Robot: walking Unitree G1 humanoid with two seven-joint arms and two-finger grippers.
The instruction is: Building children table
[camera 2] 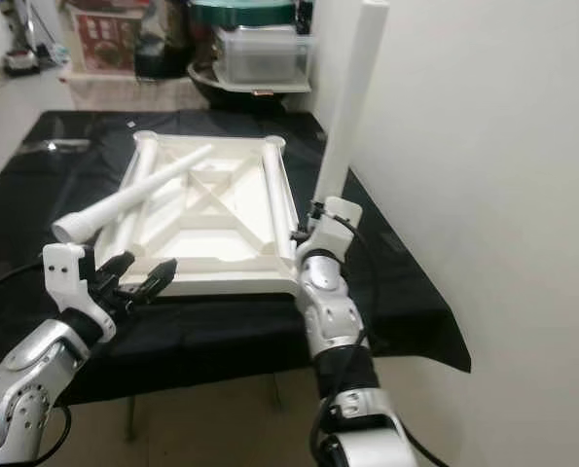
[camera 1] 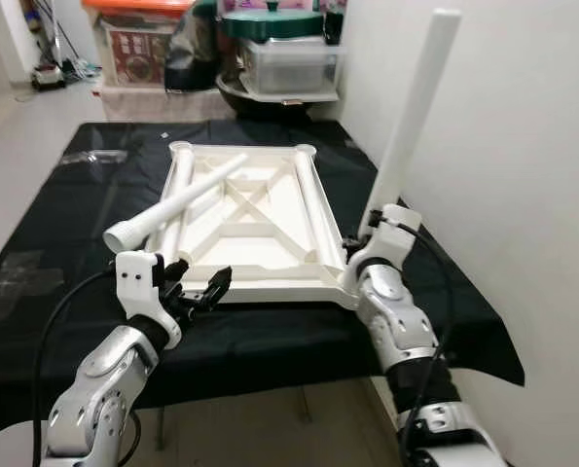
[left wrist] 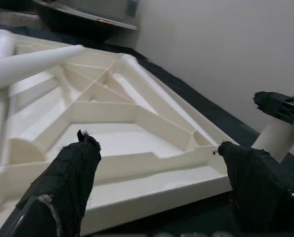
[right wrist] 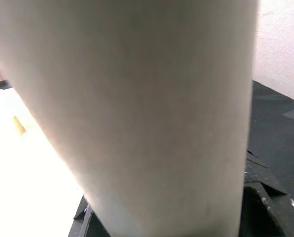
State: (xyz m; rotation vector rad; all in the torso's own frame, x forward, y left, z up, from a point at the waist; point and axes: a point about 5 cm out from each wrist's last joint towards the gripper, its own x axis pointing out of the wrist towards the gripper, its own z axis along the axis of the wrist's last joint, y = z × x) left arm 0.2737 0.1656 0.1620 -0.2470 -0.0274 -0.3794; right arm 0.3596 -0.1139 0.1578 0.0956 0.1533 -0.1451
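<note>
A white child's tabletop (camera 1: 270,289) lies upside down on the black-covered table (camera 1: 65,282), ribs facing up. One loose white leg (camera 1: 177,204) rests slantwise across it, its wide end sticking out over the near left corner. At the near right corner a second white leg (camera 1: 416,107) stands almost upright, and my right gripper (camera 1: 367,236) is shut on its base. The same leg (right wrist: 137,98) looms close in the right wrist view. My left gripper (camera 1: 198,289) is open just before the tabletop's near edge, its fingers (left wrist: 72,173) spread wide with nothing between them.
A white wall (camera 1: 523,195) runs close along the right side of the table. Plastic storage boxes (camera 1: 289,60) and a dark bowl stand on a raised surface beyond the far edge. Open floor (camera 1: 17,136) lies to the left.
</note>
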